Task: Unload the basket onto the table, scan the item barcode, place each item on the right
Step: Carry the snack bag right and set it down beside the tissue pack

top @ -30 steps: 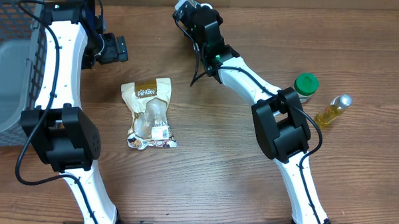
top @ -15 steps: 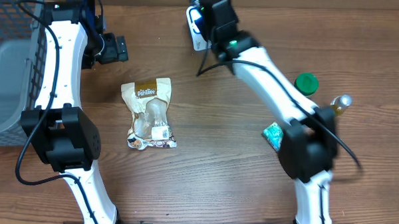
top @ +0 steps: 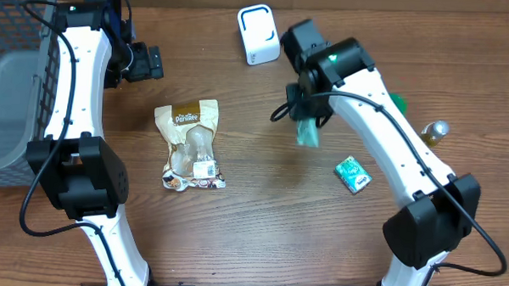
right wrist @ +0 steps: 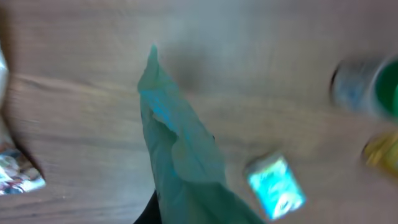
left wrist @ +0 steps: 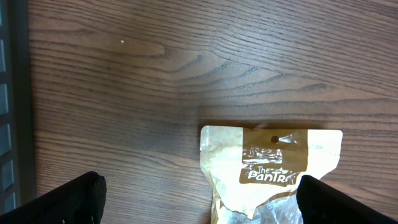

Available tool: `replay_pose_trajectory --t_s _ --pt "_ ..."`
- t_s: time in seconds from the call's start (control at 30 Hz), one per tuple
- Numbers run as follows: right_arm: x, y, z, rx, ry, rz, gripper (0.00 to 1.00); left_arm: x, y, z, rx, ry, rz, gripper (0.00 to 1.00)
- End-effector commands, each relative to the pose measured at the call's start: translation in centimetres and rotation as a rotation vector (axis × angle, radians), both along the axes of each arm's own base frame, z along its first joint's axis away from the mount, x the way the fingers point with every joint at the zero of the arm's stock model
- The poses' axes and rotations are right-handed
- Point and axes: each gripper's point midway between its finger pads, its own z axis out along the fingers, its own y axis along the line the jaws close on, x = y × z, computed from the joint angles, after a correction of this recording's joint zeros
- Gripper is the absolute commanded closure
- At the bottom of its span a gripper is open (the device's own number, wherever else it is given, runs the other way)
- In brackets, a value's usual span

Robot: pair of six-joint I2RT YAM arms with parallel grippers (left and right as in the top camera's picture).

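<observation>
1. Currently grips a teal packet in the right pincer, jaws closed on its upper end.
2. Hangs the packet straight below that pincer, over the counter; cannot tell whether the lower end touches the wood.
3. Shows only as a blurred teal shape in the right wrist view, print unreadable.
4. Has the white scanner beyond the right pincer and to its left, apart from the packet.
5. Has a small teal pouch flat on the counter to the right of that pincer, nearer the arm's base. Farther right, has a green-lidded jar, partly hidden by the arm, and a yellow bottle.
6. Holds the left pincer spread wide and empty.
7. Has a tan snack bag near it, toward the arm's base and untouched, and a grey basket off to its left.
</observation>
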Motion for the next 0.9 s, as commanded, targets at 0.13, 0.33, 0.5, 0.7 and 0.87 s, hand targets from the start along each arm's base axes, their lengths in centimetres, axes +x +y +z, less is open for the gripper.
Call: replay_pose_trajectory --t_s 0.13,0.33,0.5,0.7,0.87 --pt "-4.5 -2.3 -6.9 -0.065 0.181 -0.165 0.91 0.2 -0.2 1.7 0.008 -0.045 0.0 0.0" --pt "-5.5 -3.3 -9.8 -0.099 0.198 -0.167 0.9 0.2 -0.2 1.7 0.008 -0.045 0.0 0.0" --pt "-5.7 -4.4 -10.2 -0.157 0.191 -0.167 0.9 0.2 -0.2 1.7 0.008 -0.045 0.0 0.0" --pt "-5.6 -4.7 -10.1 -0.174 0.181 -0.167 0.77 0.2 -0.2 1.7 0.008 -0.045 0.0 0.0" --pt "-4.8 -5.0 -10.0 -0.197 0.143 -0.168 0.24 0.2 -0.2 1.7 0.008 -0.045 0.0 0.0"
